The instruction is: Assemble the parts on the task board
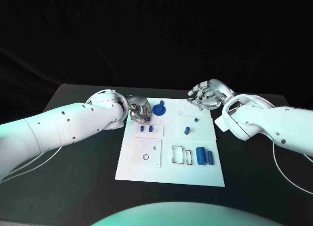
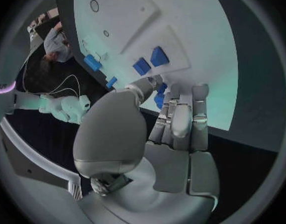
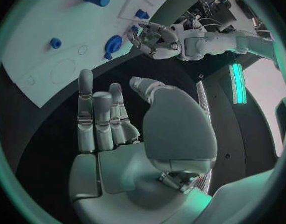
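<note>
The white task board (image 1: 171, 162) lies in the middle of the table. My left hand (image 1: 139, 112) hovers over its far left corner and holds nothing, a small blue part (image 2: 160, 95) standing by its fingertips. Beside it a blue round part with a knob (image 1: 159, 110) rests on the board. Two small blue pieces (image 1: 146, 127) stand just nearer than that hand. My right hand (image 1: 207, 95) is raised over the far right corner, fingers apart, holding nothing. In the right wrist view, my right hand (image 3: 112, 129) faces the round part (image 3: 113, 44) and my left hand (image 3: 156, 41).
Further blue parts lie on the board: a small peg (image 1: 187, 130), another (image 1: 195, 119), a thick cylinder (image 1: 200, 156) and a slim bar (image 1: 210, 157) near the front right. Empty outlined recesses (image 1: 181, 154) sit beside them. Black table surrounds the board; white cables trail off both arms.
</note>
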`<action>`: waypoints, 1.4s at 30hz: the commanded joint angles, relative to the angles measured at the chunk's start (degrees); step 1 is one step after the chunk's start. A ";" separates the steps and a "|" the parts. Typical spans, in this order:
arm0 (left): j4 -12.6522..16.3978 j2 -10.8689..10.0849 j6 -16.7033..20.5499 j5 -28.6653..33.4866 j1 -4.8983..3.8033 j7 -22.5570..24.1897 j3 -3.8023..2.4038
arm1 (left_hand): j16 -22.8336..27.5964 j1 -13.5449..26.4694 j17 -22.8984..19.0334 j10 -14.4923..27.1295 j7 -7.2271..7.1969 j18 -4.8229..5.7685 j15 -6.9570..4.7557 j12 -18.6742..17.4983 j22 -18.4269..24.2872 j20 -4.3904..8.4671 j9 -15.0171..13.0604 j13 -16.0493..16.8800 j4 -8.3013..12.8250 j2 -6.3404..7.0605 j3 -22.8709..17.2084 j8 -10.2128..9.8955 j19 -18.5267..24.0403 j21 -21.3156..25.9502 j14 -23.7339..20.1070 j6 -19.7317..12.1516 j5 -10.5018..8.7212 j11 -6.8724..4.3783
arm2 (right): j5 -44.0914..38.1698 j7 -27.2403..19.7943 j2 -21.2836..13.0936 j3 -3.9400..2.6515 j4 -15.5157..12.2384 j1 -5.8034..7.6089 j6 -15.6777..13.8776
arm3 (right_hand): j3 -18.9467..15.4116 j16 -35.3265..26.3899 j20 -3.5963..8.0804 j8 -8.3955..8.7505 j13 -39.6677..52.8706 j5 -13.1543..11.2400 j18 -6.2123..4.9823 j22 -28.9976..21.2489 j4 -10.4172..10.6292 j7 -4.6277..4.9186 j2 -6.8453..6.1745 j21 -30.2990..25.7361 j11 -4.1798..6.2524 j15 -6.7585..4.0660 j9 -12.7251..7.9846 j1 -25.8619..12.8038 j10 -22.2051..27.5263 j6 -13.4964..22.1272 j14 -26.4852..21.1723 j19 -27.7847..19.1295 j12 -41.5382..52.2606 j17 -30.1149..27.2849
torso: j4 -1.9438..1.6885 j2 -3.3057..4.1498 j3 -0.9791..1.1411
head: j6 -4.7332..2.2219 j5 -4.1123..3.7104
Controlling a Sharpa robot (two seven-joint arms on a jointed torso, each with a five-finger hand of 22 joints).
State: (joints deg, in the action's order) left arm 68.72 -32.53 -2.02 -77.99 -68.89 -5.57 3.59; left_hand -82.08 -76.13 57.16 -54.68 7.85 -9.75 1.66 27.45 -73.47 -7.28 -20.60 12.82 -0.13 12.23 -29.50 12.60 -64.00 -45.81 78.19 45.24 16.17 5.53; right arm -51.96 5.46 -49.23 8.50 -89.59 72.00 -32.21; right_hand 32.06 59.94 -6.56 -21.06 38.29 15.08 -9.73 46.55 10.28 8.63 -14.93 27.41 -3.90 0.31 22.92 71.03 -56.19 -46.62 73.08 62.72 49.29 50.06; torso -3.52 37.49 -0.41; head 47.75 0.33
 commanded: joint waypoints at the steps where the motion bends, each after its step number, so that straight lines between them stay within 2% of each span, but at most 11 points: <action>1: -0.02 -0.15 0.50 -0.23 0.02 -0.56 -0.12 | 0.33 0.63 -0.45 0.60 0.01 0.68 -0.02 -0.02 0.10 -0.38 0.15 -0.09 -0.02 0.17 0.39 -0.23 -0.07 0.39 -0.59 -0.52 0.42 0.17 | -1.60 0.01 -0.07 -0.01 0.07 -0.03 1.23 | 0.30 -1.27 0.02 -0.39 -0.86 0.00 -0.68 -0.37 -0.32 0.08 -0.37 -0.67 -0.22 -0.03 -0.08 -0.45 0.27 0.64 -0.78 0.23 -1.12 -1.07 | 0.02 -0.05 -0.03 | 0.03 -0.03; 7: 0.32 -1.30 1.54 0.41 0.02 -0.07 -0.29 | 1.01 0.66 -2.79 2.14 -0.25 0.62 0.43 -0.76 0.33 -0.71 0.33 -0.52 -0.03 0.24 0.41 -0.04 0.32 1.35 -1.71 -0.71 0.51 0.74 | -4.37 0.14 -0.42 -0.01 0.85 -0.03 5.62 | 1.57 -1.77 -0.18 -0.59 -7.55 -2.01 -0.72 -1.25 -1.70 0.52 -0.65 -1.64 -0.76 0.26 -0.73 -0.11 1.45 1.17 0.08 1.46 -9.65 -0.75 | 0.02 -0.06 -0.03 | -0.09 -0.20; 10: 1.13 -2.53 2.82 3.04 0.02 1.13 -0.57 | 2.19 0.49 -6.14 3.54 -0.10 0.32 0.95 -1.66 0.95 -1.12 0.41 -1.20 0.09 0.21 0.21 0.50 1.53 3.46 -3.46 -0.28 0.90 1.35 | -7.57 0.13 -0.75 -0.01 1.55 -0.03 9.16 | 2.60 2.89 0.12 -0.21 -13.10 -3.26 -0.70 -0.69 -3.75 0.71 -1.02 -0.44 -1.09 0.20 -1.52 0.89 1.24 0.52 4.53 3.92 -17.02 4.52 | 0.06 -0.12 -0.02 | -0.19 -0.51; 13: 2.36 -4.28 4.52 7.37 0.01 3.11 -1.04 | 6.32 0.59 -16.80 4.59 0.30 -0.48 1.33 -2.27 2.52 -1.52 0.54 -1.87 0.22 0.49 0.27 1.09 4.54 8.24 -8.98 0.17 1.46 1.80 | -11.61 0.09 -1.20 -0.01 2.16 -0.03 12.46 | 3.18 9.55 0.33 0.63 -18.33 -5.34 -0.67 0.96 -5.73 0.77 -1.08 1.83 -1.35 0.34 -2.43 1.27 -0.90 -1.15 8.87 5.92 -23.78 11.87 | 0.07 -0.12 -0.02 | -0.27 -0.90; 15: 3.62 -6.04 6.31 13.25 -0.02 5.30 -1.42 | 7.25 1.44 -18.90 5.48 0.57 -0.50 1.53 -2.64 2.75 -1.78 0.64 -2.33 -0.19 0.96 1.24 1.41 4.98 8.98 -10.01 0.30 1.05 2.00 | -15.85 0.17 -1.61 -0.01 2.52 -0.03 14.92 | 3.44 13.48 0.47 1.01 -20.58 -6.77 -0.68 2.14 -6.85 0.73 -1.15 3.25 -1.49 0.40 -2.80 1.53 -1.49 -2.59 10.84 6.82 -26.99 16.36 | 0.03 -0.19 -0.01 | -0.31 -1.45; 17: 4.80 -7.54 8.26 18.74 -0.04 7.43 -1.68 | 10.96 1.86 -26.91 6.66 1.07 -0.52 1.78 -2.73 3.47 -2.09 0.74 -2.77 -0.70 0.92 2.46 1.91 5.98 10.56 -14.73 0.54 0.85 2.28 | -19.86 0.51 -1.90 0.00 2.72 -0.03 16.59 | 3.51 15.43 0.51 1.36 -22.19 -7.70 -0.65 3.08 -7.60 0.69 -1.15 4.26 -1.57 0.46 -3.09 1.61 -2.03 -3.66 11.72 7.22 -29.31 18.56 | 0.00 -0.18 0.03 | -0.36 -1.78; 21: 7.21 -10.10 13.62 26.57 -0.04 11.90 -2.03 | 14.51 1.50 -29.39 6.99 1.90 -0.57 1.95 -1.80 5.27 -2.31 0.79 -3.17 -1.14 0.41 3.30 3.27 7.71 13.94 -18.07 2.39 1.40 2.35 | -28.24 1.84 -2.23 0.00 2.85 -0.14 18.37 | 3.27 18.05 0.57 1.83 -24.28 -8.83 -0.20 6.05 -8.42 0.46 -1.16 8.03 -1.64 0.53 -3.46 1.79 -2.33 -5.08 12.89 8.63 -32.39 21.68 | -0.07 -0.24 -0.06 | -0.47 -2.26; 22: 7.66 -10.52 14.44 28.23 -0.04 12.84 -2.06 | 15.97 1.43 -30.37 7.19 1.75 -0.56 2.11 -1.53 6.22 -2.42 0.99 -3.40 -1.29 0.39 3.57 3.33 8.42 15.56 -19.18 2.40 1.43 2.38 | -29.86 2.19 -2.27 0.00 2.82 -0.23 18.46 | 3.01 19.14 0.50 2.27 -25.05 -8.74 0.33 8.37 -8.58 0.63 -1.17 11.28 -1.72 0.60 -3.71 1.75 -2.78 -5.23 13.33 9.95 -33.52 23.06 | -0.08 -0.27 -0.09 | -0.46 -2.33; 27: 10.18 -12.41 17.29 38.04 0.00 17.45 -2.16 | 17.41 0.92 -31.47 6.63 2.67 -0.59 2.01 -0.80 7.23 -2.42 1.27 -3.59 -1.39 -0.19 3.48 3.42 8.68 17.21 -20.03 2.52 1.55 2.32 | -36.47 4.07 -2.21 0.01 2.81 -0.86 18.19 | 2.10 21.37 0.45 3.05 -26.75 -8.71 0.98 12.04 -8.85 0.70 -1.18 16.10 -1.90 0.77 -4.21 1.74 -3.88 -6.17 14.06 11.68 -36.47 25.81 | 0.04 -0.14 -0.15 | -0.58 -2.66; 32: 12.58 -13.95 17.70 48.24 0.18 21.08 -2.19 | 18.42 0.40 -32.19 6.54 3.08 -0.54 2.09 -0.50 7.85 -2.43 1.47 -3.84 -1.40 -0.76 3.17 3.56 8.99 18.34 -20.84 2.77 1.78 2.43 | -40.89 5.77 -1.82 0.01 2.92 -1.58 17.46 | 1.87 22.44 0.44 3.35 -27.35 -8.39 1.28 13.63 -8.99 0.65 -1.05 18.15 -1.89 0.81 -4.42 2.01 -4.47 -6.67 14.38 12.30 -37.51 27.22 | 0.02 -0.08 -0.11 | -0.63 -2.92; 42: 14.16 -15.42 17.50 56.93 0.31 24.14 -2.20 | 18.71 -0.02 -32.49 6.63 3.00 -0.53 2.12 -0.42 8.03 -2.43 1.49 -4.03 -1.32 -1.32 2.82 3.89 8.97 18.74 -21.05 3.33 2.11 2.48 | -42.72 6.50 -0.77 0.01 3.36 -2.62 18.58 | 2.22 23.68 0.46 3.67 -27.96 -7.83 1.64 15.62 -9.10 0.53 -0.67 20.69 -1.81 0.79 -4.63 2.46 -5.60 -7.36 14.74 13.03 -38.54 28.85 | 0.01 -0.01 -0.07 | -0.49 -2.89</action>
State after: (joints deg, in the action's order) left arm 82.56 -47.89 14.60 -27.29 -68.58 15.10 1.45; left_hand -63.60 -76.09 24.75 -47.82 10.76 -9.74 3.91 26.79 -65.53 -9.72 -19.18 8.87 -1.51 11.51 -26.41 16.21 -55.58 -27.38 57.53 48.13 17.98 8.09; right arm -91.59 10.74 -50.14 8.50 -86.29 69.54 -15.31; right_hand 34.15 83.42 -6.10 -17.72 10.37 7.02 -8.85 62.05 1.35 9.25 -15.70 47.90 -5.76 0.91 18.35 72.86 -61.41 -53.60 83.94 75.26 11.03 74.96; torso -3.51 37.42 -0.51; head 47.13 -2.60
